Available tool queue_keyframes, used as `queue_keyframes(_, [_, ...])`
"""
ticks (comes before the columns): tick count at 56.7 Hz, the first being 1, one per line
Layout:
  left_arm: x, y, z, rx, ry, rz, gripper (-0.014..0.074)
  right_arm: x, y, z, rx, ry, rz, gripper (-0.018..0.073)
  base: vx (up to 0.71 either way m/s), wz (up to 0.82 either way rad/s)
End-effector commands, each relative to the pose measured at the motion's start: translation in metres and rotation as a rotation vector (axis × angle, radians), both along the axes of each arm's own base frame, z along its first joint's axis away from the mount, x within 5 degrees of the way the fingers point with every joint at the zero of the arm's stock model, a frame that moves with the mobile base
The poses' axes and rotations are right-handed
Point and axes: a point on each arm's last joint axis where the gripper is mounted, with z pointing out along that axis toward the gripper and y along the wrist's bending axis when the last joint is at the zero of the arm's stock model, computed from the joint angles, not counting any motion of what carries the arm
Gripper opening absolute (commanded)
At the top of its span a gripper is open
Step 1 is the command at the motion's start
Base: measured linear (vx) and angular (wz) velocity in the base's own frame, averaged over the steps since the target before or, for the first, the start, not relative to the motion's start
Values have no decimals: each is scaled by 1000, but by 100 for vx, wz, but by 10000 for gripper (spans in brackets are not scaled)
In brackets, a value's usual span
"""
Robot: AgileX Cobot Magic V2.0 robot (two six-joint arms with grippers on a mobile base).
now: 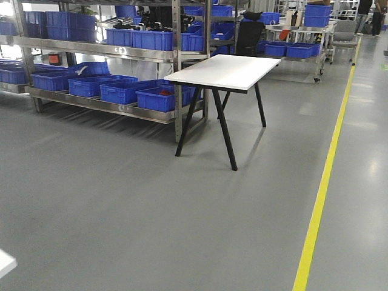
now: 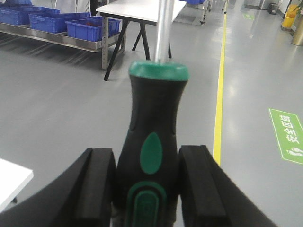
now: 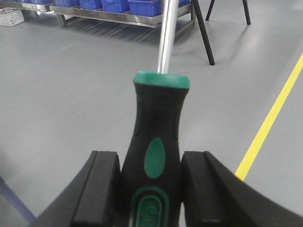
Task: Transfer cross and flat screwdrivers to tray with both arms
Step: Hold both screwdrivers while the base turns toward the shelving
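Both tools are up in the air, so this looks like the carry step. The left pincer [image 2: 147,189] is squeezed onto a black & green screwdriver [image 2: 156,109], pads [image 2: 99,184] on both sides of the handle, shaft pointing away over the grey floor [image 2: 57,94]. The right pincer [image 3: 151,189] grips its twin screwdriver [image 3: 158,118] the same way. Tips are cut off, so can't tell cross vs flat. The tray isn't in any view. Next, prob: bring both over the tray, go low, then let go gently.
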Motion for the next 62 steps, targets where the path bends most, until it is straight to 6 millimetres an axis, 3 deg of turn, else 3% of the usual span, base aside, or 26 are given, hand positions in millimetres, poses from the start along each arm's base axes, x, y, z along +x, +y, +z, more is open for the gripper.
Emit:
queue_keyframes(1, [-1, 0, 17, -32, -114, 0, 4, 2, 0, 17, 9, -111, -4, -8, 38, -5])
queue_keyframes(62, [0, 0, 17, -31, -111, 0, 4, 2, 0, 17, 10, -111, -4, -8, 48, -9])
